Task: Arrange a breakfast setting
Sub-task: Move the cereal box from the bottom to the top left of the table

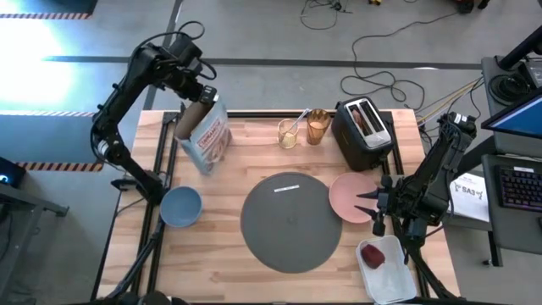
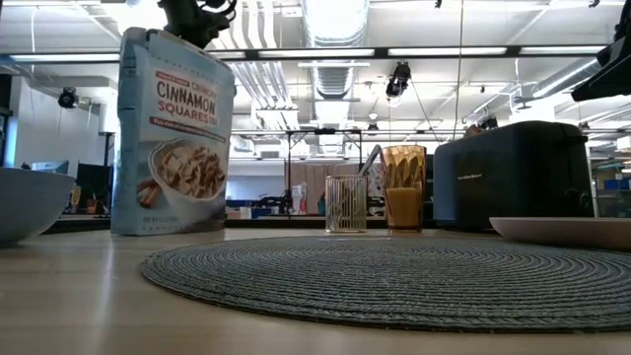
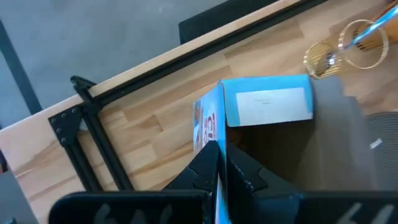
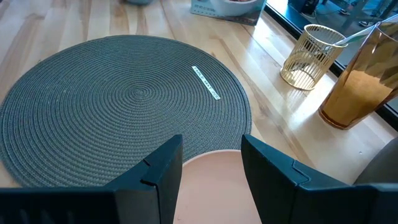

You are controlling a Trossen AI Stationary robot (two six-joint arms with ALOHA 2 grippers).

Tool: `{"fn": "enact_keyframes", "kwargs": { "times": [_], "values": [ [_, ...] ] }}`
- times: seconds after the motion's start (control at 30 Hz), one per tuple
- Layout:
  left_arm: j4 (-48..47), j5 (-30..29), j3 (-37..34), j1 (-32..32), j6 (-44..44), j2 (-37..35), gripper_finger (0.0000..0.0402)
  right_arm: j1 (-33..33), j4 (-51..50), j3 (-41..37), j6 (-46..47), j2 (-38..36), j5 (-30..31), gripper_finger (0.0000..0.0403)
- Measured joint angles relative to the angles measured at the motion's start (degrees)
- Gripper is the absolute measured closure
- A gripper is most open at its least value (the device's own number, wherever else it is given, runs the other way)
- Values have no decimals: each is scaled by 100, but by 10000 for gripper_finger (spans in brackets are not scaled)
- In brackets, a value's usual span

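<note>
My left gripper [image 1: 201, 91] is shut on the open top of a blue cereal box [image 1: 207, 135] at the table's far left. The box stands nearly upright [image 2: 173, 138]; its base touches the table. A blue bowl [image 1: 180, 206] sits at the near left. The round dark-grey mat [image 1: 292, 222] lies in the middle. The pink plate [image 1: 351, 195] rests against the mat's right edge. My right gripper [image 4: 211, 165] is open, its fingers over the plate's right part. The amber tumbler [image 1: 318, 127] and a wire cup holding the spoon [image 1: 290, 133] stand at the far edge. My left gripper pinches the upper edge of one side wall [image 3: 214, 134] of the cereal box between its two fingers, one finger inside the open top and one outside. The fingers come from above, slanting down. The box stands below them with its top flap [image 3: 267, 106] open.
A black toaster [image 1: 364, 131] with a toast slice [image 1: 362, 119] in it stands at the far right. A white tray [image 1: 398, 275] with the red apple [image 1: 373, 254] lies at the near right corner. Bare wood shows between the bowl and the mat.
</note>
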Motion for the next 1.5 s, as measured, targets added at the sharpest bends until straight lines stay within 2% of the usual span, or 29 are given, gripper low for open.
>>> {"fn": "enact_keyframes", "kwargs": {
  "times": [0.4, 0.8, 0.93, 1.03, 1.13, 1.33, 1.5],
  "values": [
    [0, -135, 114, 102, 1, -20, 392, 1, 0, 0, 0, 0, 1, 248],
    [5, -71, 1131, 25, -155, -132, 333, 2, 0, 0, 0, 0, 0, 248],
    [10, -25, 999, -325, -315, -520, 314, 0, -2, 0, 0, 0, 1, 248],
    [-2, -106, 596, -831, -597, -1018, 301, 0, -2, 0, 0, 0, 1, 248],
    [-2, -531, -18, -1657, -1176, -1624, 291, 1, 0, 0, 0, 0, -1, 248],
    [249, -2315, -1687, -4135, -3315, -2659, 271, 2, 0, 0, 0, 0, -1, 248],
    [471, -3581, -2825, -6019, -5107, -2970, 252, 1, -1, 0, 0, 0, 1, 248]
  ]
}}
